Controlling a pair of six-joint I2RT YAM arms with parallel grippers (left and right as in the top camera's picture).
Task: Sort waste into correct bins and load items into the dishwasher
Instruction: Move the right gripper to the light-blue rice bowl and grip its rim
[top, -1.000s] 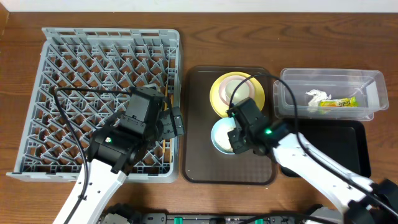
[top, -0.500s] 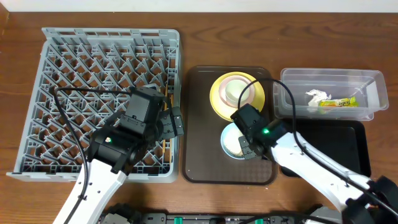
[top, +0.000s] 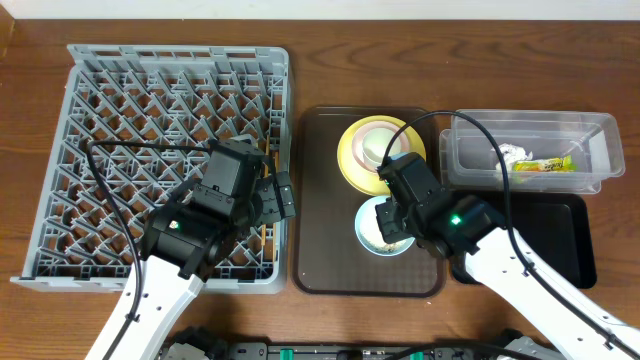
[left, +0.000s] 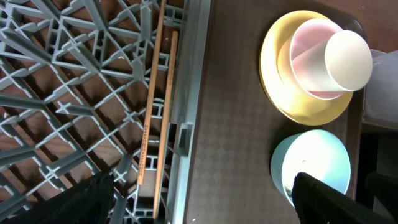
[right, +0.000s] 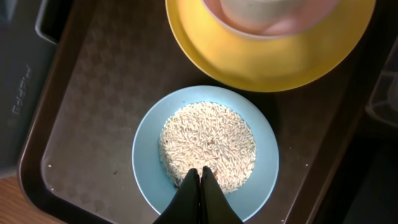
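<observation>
A light blue bowl (right: 144, 149) holding white rice (right: 208, 140) sits on the brown tray (top: 320, 200). My right gripper (right: 199, 171) is shut, its tips resting at the near edge of the rice pile, with nothing seen between them. Behind the bowl lies the yellow plate (left: 280, 93) carrying the pink bowl (left: 305, 65) and the white cup (left: 347, 59). Two chopsticks (left: 152, 124) lie in the grey dishwasher rack (top: 150, 120) along its right edge. My left gripper (left: 205, 199) stands open above that rack edge, holding nothing.
The clear tub (top: 590, 130) at the back right holds the white napkin (top: 510, 153) and the yellow-green wrapper (top: 545, 166). The black tray (top: 560, 230) lies in front of it, partly under my right arm. Cables loop over both the rack and the plate.
The blue bowl has shifted a little to the right and toward the front of the brown tray, and my right wrist has moved right above it. The left arm has stayed still.
</observation>
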